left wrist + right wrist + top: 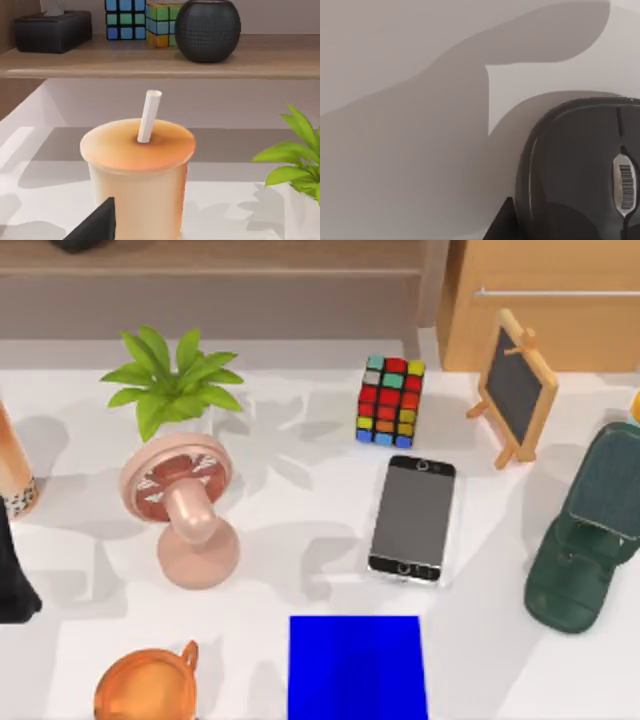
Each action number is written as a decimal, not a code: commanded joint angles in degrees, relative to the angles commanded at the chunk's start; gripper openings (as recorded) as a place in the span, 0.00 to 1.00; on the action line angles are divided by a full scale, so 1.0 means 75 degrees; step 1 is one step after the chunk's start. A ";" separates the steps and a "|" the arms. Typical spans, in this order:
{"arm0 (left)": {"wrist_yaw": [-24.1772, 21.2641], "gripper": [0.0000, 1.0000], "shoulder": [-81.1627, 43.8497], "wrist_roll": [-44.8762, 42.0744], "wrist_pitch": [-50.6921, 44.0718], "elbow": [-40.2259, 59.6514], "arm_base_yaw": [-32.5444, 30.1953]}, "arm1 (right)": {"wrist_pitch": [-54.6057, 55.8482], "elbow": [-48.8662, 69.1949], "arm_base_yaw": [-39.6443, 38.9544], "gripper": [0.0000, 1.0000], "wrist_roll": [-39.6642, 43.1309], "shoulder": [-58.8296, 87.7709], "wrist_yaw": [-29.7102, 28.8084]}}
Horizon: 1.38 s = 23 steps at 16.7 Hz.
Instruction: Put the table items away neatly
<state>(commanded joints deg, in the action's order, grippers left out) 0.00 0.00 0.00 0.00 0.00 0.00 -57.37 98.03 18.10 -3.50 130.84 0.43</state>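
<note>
The smartphone (412,519), grey-screened with a black-silver frame, lies flat right of the table's middle, just in front of the puzzle cube (390,400). The black mouse (580,170) fills much of the right wrist view, very close, with one dark fingertip (501,227) at its edge. In the top view a bulky dark green object stands at the right edge, and I cannot see my right arm or the mouse there. My left arm (12,580) sits at the left edge, its dark fingertip (97,225) beside a milk tea cup (137,170).
A blue square mat (357,665) lies at the front centre. A pink fan (185,510) and a potted plant (170,380) stand at the left, a small blackboard easel (515,390) at the back right, an orange cup (145,685) front left. A shelf (160,60) runs along the back.
</note>
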 joint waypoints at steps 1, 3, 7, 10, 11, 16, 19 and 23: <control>0.0000 1.00 0.0000 0.0000 0.0000 0.0000 0.0000 | -0.0140 0.0103 0.0087 0.00 -0.0032 -0.0023 0.0054; 0.0000 1.00 0.0000 0.0000 0.0000 0.0000 0.0000 | -0.0474 0.0356 0.0258 0.00 -0.0091 -0.0116 0.0177; 0.0000 1.00 0.0000 0.0000 0.0000 0.0000 0.0000 | -0.1222 0.0958 0.0380 0.00 -0.0102 -0.0362 0.0356; 0.0000 1.00 0.0000 0.0000 0.0000 0.0000 0.0000 | -0.1918 0.1530 0.0221 0.00 -0.0006 -0.0492 0.0211; 0.0000 1.00 0.0000 0.0000 0.0000 0.0000 0.0000 | -0.2147 0.1712 0.0121 0.00 0.0028 -0.0519 0.0119; 0.0000 1.00 0.0000 0.0000 0.0000 0.0000 0.0000 | -0.2527 0.2015 -0.0164 0.00 0.0084 -0.0570 -0.0093; 0.0000 1.00 0.0000 0.0000 0.0000 0.0000 0.0000 | -0.2506 0.1998 -0.0137 0.00 0.0061 -0.0542 -0.0075; 0.0000 1.00 0.0000 0.0000 0.0000 0.0000 0.0000 | -0.2276 0.1861 -0.0845 0.00 -0.0494 -0.1066 0.0099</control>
<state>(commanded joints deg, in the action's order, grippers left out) 0.00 0.00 0.00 0.00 0.00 0.00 -74.43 111.99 11.76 -7.21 122.84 1.17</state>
